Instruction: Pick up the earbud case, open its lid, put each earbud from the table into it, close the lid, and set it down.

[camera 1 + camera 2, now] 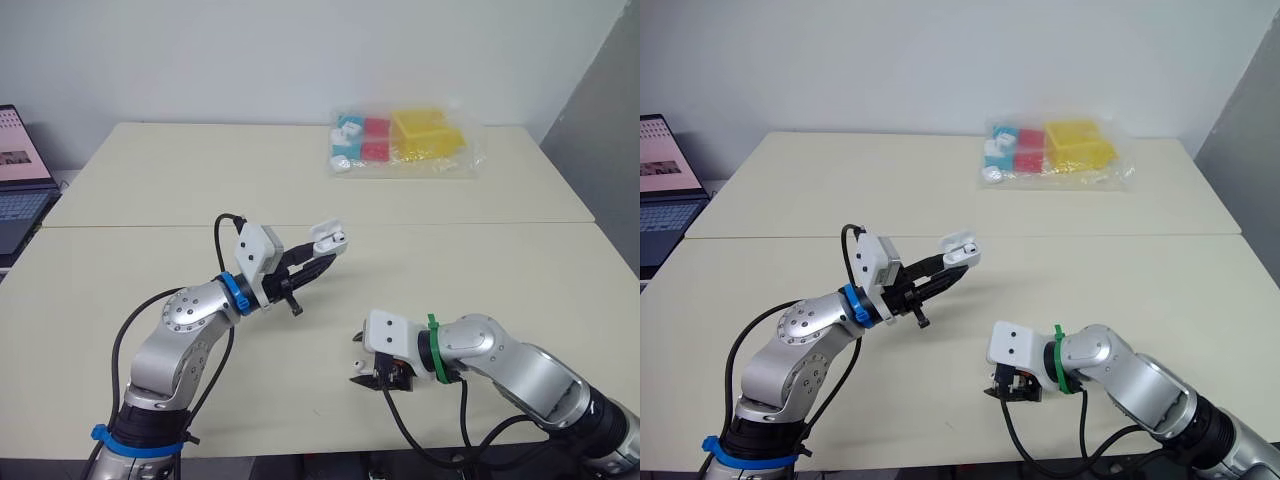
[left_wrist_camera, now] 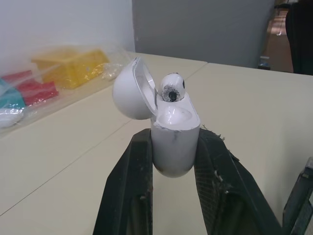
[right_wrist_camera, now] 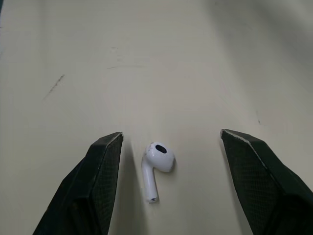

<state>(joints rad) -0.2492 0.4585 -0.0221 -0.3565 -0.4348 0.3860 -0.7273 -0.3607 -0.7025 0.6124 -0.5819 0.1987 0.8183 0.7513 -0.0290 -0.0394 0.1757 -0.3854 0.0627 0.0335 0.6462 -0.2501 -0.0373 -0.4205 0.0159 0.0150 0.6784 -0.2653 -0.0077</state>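
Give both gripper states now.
Left gripper: shut on the open white plastic earbud case, one white earbud seated.
Right gripper: open over the second white earbud on the beige table.

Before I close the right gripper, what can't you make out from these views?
Head views: the loose earbud is partly hidden under the right gripper.
Right wrist view: the gripper's height above the table cannot be judged.
Left wrist view: the stem of the seated earbud is hidden inside the earbud case in the left gripper.
Head views: contents of the plastic bag are too small to identify; the laptop is cut off by the left edge.
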